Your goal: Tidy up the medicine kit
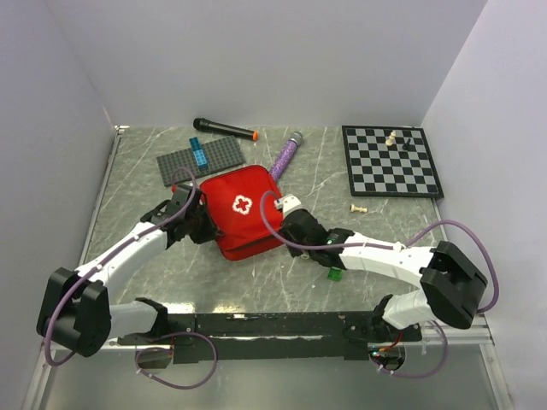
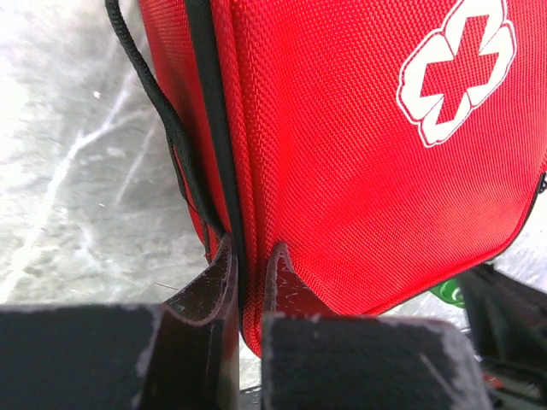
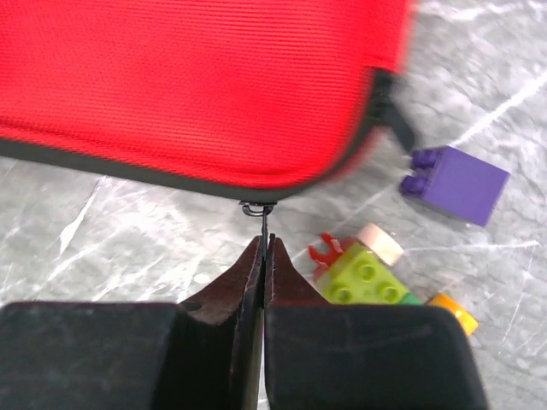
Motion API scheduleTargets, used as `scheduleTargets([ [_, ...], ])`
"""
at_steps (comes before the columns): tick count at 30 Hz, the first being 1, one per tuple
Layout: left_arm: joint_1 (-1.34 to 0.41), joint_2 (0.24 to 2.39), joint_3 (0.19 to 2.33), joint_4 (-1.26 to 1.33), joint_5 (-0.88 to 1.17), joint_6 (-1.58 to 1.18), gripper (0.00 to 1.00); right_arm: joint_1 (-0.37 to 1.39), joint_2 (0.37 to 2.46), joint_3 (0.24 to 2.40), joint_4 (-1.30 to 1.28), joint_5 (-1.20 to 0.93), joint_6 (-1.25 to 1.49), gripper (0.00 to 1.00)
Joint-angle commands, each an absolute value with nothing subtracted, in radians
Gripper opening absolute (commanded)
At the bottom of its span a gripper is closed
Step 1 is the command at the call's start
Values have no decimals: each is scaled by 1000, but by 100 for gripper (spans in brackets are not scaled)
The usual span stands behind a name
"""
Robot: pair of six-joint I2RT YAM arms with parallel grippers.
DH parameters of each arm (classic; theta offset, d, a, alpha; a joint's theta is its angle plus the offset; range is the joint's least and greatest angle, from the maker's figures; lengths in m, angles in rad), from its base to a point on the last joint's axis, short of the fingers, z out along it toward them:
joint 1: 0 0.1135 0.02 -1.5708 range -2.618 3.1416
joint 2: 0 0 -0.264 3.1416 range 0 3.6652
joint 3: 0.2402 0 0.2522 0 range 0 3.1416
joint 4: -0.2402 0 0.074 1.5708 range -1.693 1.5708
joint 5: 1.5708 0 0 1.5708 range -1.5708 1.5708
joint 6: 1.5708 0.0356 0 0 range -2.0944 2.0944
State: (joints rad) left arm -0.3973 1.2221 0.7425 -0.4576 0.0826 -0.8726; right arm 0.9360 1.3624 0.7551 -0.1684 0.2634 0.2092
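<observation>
Tabletop (image 1: 325,171): one kit (image 1: 244,213), perhaps four bricks (image 3: 367,278)

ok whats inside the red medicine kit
Only the outside shows: the medicine kit lies closed, red fabric with its white cross up. Whatever it holds is covered. The right claw pinches the zip pull; the left claw grips its edge.

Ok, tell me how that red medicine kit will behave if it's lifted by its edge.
The medicine kit is woven fabric, so it will probably sag rather than stay flat. The left gripper pinches only its zip seam, so it may swing or twist. The thin zipper pull in the right gripper would likely slide the zip before dragging the case.
</observation>
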Motion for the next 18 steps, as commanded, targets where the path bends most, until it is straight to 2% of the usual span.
scheduleTargets([
  [1,-324,1262,761,-609,-172,-726,1,823,1319,719,-184,308,290,0],
  [6,-304,1293,802,-640,-228,-658,1,726,1348,736,-124,345,347,0],
  [14,-304,1328,792,-607,-199,-618,1,713,1479,860,-71,435,213,0],
  [18,-304,1321,788,-600,-193,-614,1,706,1480,859,-6,488,164,0],
])
